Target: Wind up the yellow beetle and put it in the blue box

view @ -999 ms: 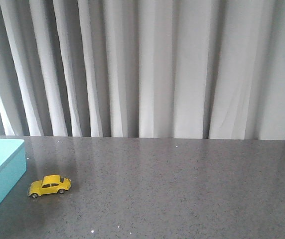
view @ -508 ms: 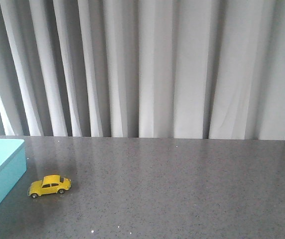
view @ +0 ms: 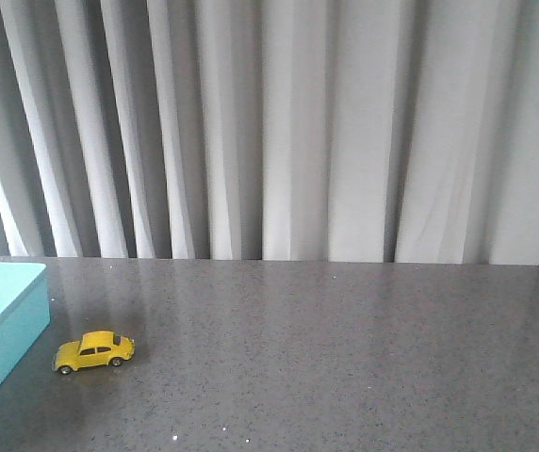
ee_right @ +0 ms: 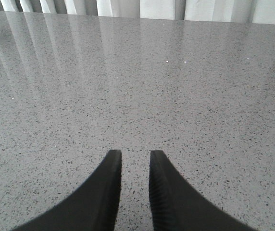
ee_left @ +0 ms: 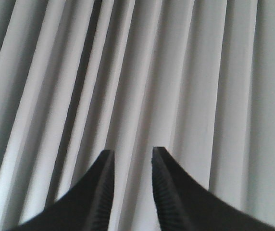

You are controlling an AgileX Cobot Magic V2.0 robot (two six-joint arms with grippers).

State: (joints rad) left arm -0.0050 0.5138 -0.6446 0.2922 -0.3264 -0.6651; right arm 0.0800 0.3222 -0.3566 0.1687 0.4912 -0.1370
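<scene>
Front view, toy: the yellow beetle [view: 93, 351] stands on all four wheels on the grey speckled table [view: 345, 358], at the left side and around mid-depth, seen side-on.
Front view, box: the blue box [view: 1, 325] sits at the far left, cut off by the frame; only its corner and one low side show. The car stands just beside that side, apart from it, outside the box.
Front view, backdrop: a pleated pale curtain [view: 298, 132] hangs behind the table's far edge.
Front view, arms: neither arm nor gripper enters this picture.
Left wrist view, gripper: the left gripper [ee_left: 131, 159] points at the curtain [ee_left: 176, 72], two dark ribbed fingers [ee_left: 101, 192] standing a narrow gap apart with nothing between them.
Left wrist view, jaws: slightly parted and empty; whether that gap counts as open or closed cannot be told.
Left wrist view, toy: neither car nor box shows here, so where the car lies relative to these jaws cannot be told.
Right wrist view, gripper: the right gripper [ee_right: 134, 159] is angled down over bare table [ee_right: 128, 82], its dark fingers [ee_right: 162, 192] a narrow gap apart, the speckled surface visible between them.
Right wrist view, jaws: slightly parted, holding nothing; open or closed cannot be told.
Right wrist view, toy: the car and the box are out of sight; a strip of curtain [ee_right: 128, 7] lines the table's far edge.
</scene>
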